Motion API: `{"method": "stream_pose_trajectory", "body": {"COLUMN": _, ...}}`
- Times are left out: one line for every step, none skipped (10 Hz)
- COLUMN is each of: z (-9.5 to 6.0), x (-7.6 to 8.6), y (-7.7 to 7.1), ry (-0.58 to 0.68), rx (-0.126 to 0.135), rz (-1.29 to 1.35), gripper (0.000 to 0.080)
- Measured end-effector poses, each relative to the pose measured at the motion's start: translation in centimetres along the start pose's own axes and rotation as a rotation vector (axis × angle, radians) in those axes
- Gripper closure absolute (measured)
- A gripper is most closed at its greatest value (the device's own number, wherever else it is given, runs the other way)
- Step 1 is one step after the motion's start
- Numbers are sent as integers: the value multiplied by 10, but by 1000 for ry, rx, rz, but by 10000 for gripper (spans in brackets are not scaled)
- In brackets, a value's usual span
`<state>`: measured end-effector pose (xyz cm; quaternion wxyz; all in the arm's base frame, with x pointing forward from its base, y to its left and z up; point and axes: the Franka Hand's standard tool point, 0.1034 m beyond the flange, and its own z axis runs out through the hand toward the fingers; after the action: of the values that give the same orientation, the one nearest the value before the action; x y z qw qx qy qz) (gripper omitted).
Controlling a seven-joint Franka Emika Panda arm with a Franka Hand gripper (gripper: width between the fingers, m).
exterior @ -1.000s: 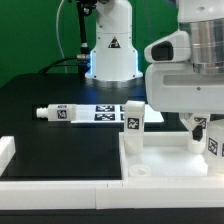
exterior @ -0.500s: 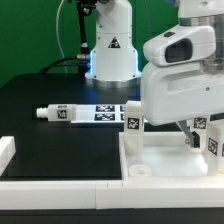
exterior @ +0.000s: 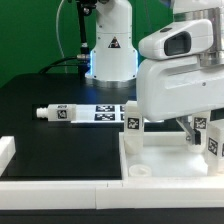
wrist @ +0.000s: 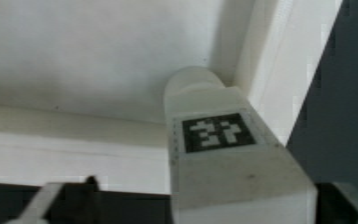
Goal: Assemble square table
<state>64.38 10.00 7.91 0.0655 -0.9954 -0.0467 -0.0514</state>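
I have the pincer down at the exterior view's right end of the square table slab, at the tagged leg that stands upright there. In the wrist view what I take to be the same leg fills the middle of the picture, tag toward the camera. Its far end reaches into a corner where the slab's raised rim turns. Dark fingertips show on both sides of the leg, one with a wide gap. The jaws are not yet closed on the leg.

The slab lies rim-up on the black desk, which puts its corner sockets where legs can go in from above. A second leg stands upright at the slab's far corner on the exterior view's left; I judge it seated. The near socket is bare. A third leg lies on its side, well apart from the slab and just beside the marker board. Plain white bars run along the near edge, probably to brace the slab.

My guess is that this grip is meant for turning the leg home, so it should stay centred and upright.
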Motion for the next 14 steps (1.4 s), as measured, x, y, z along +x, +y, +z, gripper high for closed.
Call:
{"method": "stream_pose_trajectory", "body": {"z": 0, "x": 0, "y": 0, "ry": 0, "rx": 0, "rz": 68, "gripper": 411}}
{"method": "stream_pose_trajectory", "body": {"z": 0, "x": 0, "y": 0, "ry": 0, "rx": 0, "rz": 91, "gripper": 515}}
{"method": "stream_pose_trajectory", "body": {"z": 0, "x": 0, "y": 0, "ry": 0, "rx": 1, "rz": 193, "gripper": 515}}
{"method": "stream_pose_trajectory", "body": {"z": 0, "x": 0, "y": -2, "ry": 2, "rx": 1, "rz": 316, "gripper": 515}}
{"method": "stream_pose_trajectory", "body": {"z": 1, "x": 1, "y": -3, "ry": 6, "rx": 1, "rz": 442, "gripper": 515}}
{"method": "stream_pose_trajectory", "body": {"z": 1, "x": 1, "y": -1, "ry": 4, "rx": 8, "rz": 633, "gripper": 515}}
{"method": "stream_pose_trajectory", "body": {"z": 1, "x": 0, "y": -1, "ry": -2, "rx": 10, "rz": 806, "gripper": 515}}
{"method": "stream_pose_trajectory", "body": {"z": 1, "x": -2, "y": -2, "ry": -9, "rx": 9, "rz": 1020, "gripper": 515}}
{"method": "stream_pose_trajectory", "body": {"z": 1, "x": -2, "y": -2, "ry": -11, "rx": 3, "rz": 1168, "gripper": 514}}
{"method": "stream_pose_trajectory", "body": {"z": 1, "x": -2, "y": -2, "ry": -13, "rx": 5, "rz": 1204, "gripper": 514}}
{"method": "stream_pose_trajectory", "body": {"z": 2, "x": -3, "y": -3, "ry": -17, "rx": 10, "rz": 1250, "gripper": 514}}
{"method": "stream_pose_trajectory", "body": {"z": 3, "x": -4, "y": -3, "ry": -22, "rx": 13, "rz": 1331, "gripper": 514}}
{"method": "stream_pose_trajectory", "body": {"z": 3, "x": -4, "y": -3, "ry": -24, "rx": 16, "rz": 1385, "gripper": 514}}
{"method": "stream_pose_trajectory", "body": {"z": 3, "x": -4, "y": -3, "ry": -31, "rx": 24, "rz": 1455, "gripper": 514}}
